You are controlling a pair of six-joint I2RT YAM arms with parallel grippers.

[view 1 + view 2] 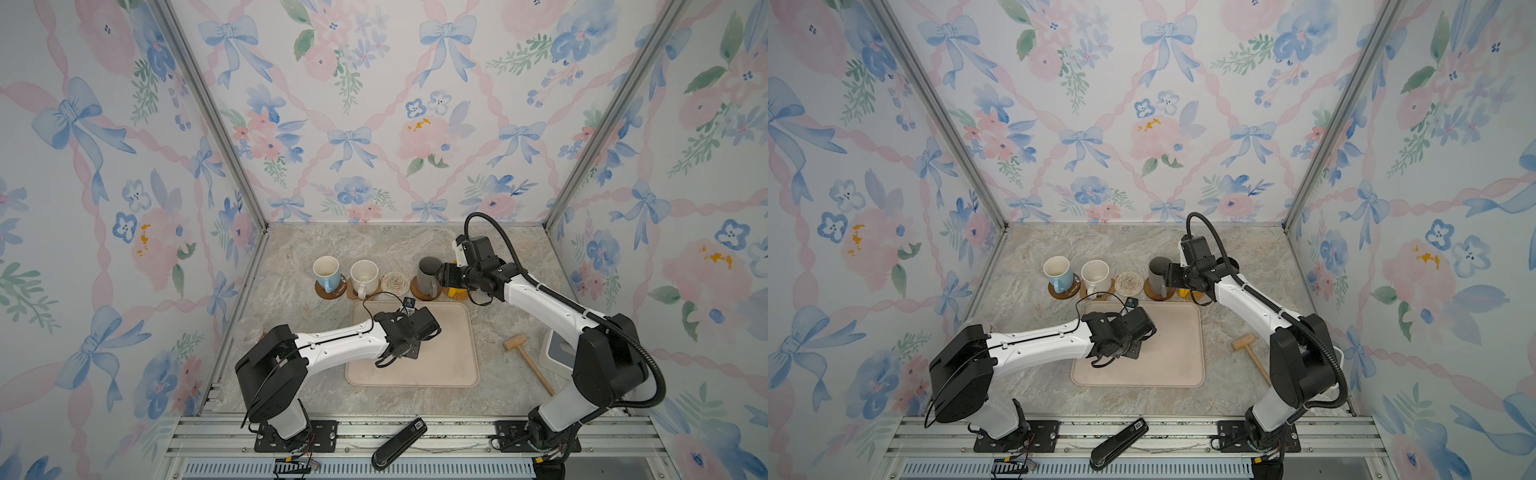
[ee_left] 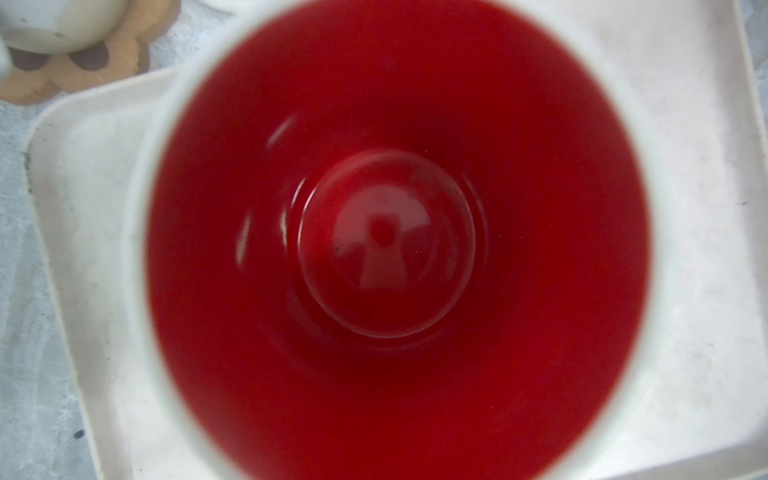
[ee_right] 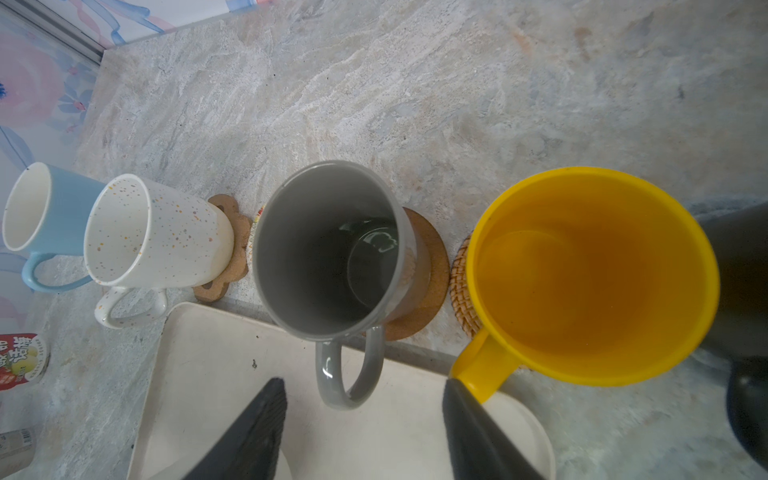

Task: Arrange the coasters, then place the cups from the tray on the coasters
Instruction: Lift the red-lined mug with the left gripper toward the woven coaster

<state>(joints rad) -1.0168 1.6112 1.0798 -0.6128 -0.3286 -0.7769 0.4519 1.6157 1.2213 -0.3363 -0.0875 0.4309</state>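
In both top views the left gripper (image 1: 410, 327) hangs over the upper left part of the beige tray (image 1: 451, 357). Its fingers are hidden under the wrist, so I cannot tell how its jaws stand. Its wrist view is filled by the white mug with the red inside (image 2: 395, 249), mouth up, with the tray floor around it. The right gripper (image 3: 365, 384) sits by the tray's upper right corner, jaws apart and gripping nothing, and the handle of the grey mug (image 1: 429, 271) shows in the gap. Above the tray, from left to right, stand the light blue mug (image 1: 327, 269) on the dark brown round coaster (image 1: 332, 291), the speckled mug (image 1: 365, 275) on the paw-shaped coaster (image 3: 235, 249), the cream woven coaster (image 1: 395, 283) bare, the grey mug on the wooden disc coaster (image 1: 424, 294), and the yellow mug (image 3: 590, 270) on the rattan coaster (image 3: 460, 286). The black mug (image 3: 744, 282) is just beside the yellow one.
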